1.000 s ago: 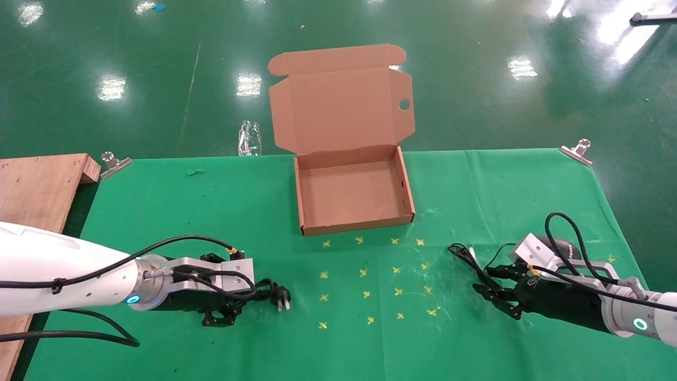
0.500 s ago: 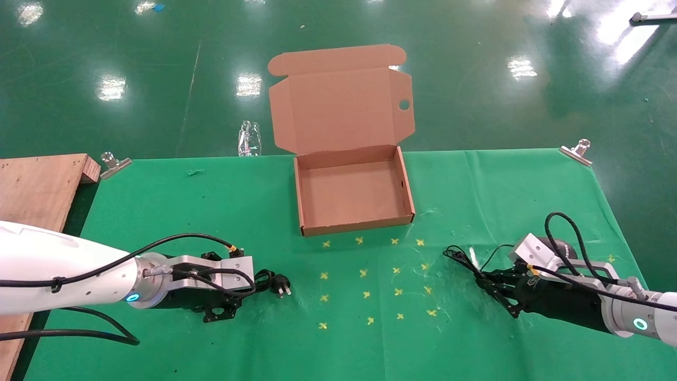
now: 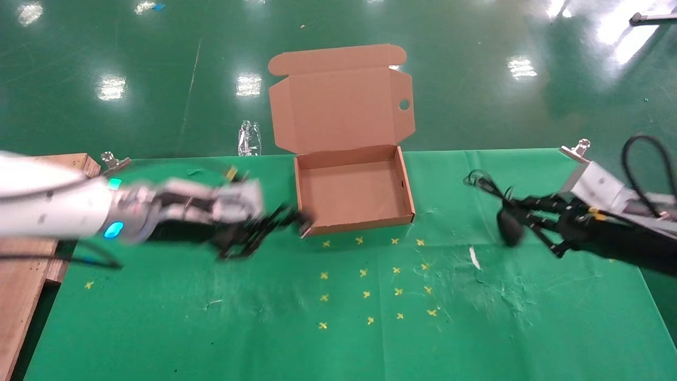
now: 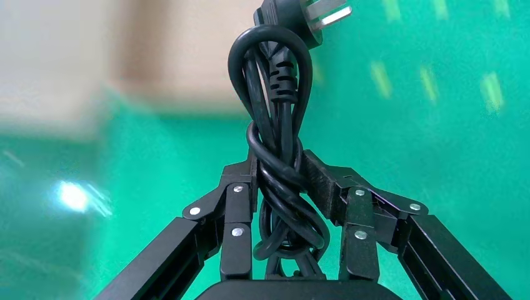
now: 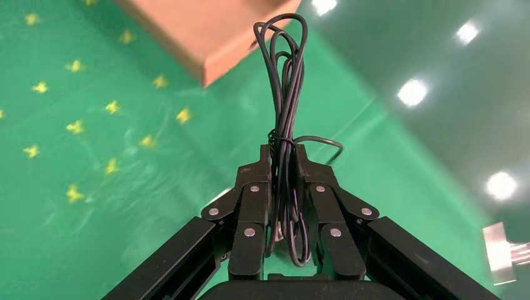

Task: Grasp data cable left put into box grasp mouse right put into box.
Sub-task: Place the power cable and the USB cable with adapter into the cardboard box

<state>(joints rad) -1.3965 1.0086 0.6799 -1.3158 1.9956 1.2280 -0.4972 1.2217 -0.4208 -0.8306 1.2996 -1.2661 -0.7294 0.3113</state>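
The brown cardboard box point(image 3: 365, 221) stands open at the table's far middle, its lid tilted back. My left gripper point(image 3: 267, 227) is in the air just left of the box's front left corner, shut on the bundled data cable point(image 4: 278, 156). The cable's plug point(image 3: 304, 226) sticks out toward the box. My right gripper point(image 3: 521, 218) is raised to the right of the box, shut on the mouse's thin coiled wire point(image 5: 284, 94). The black mouse point(image 3: 509, 230) hangs by the fingers, and a wire loop point(image 3: 478, 180) reaches toward the box.
A wooden board point(image 3: 21, 296) lies along the table's left edge. Metal clips point(image 3: 113, 161) point(image 3: 576, 148) hold the green cloth at the far corners. Yellow cross marks point(image 3: 370, 280) and a white scrap point(image 3: 473, 257) lie in front of the box.
Both arms rose off the cloth with their loads. The left one carried the data cable right and away to the box's corner. The right one lifted the mouse and wire.
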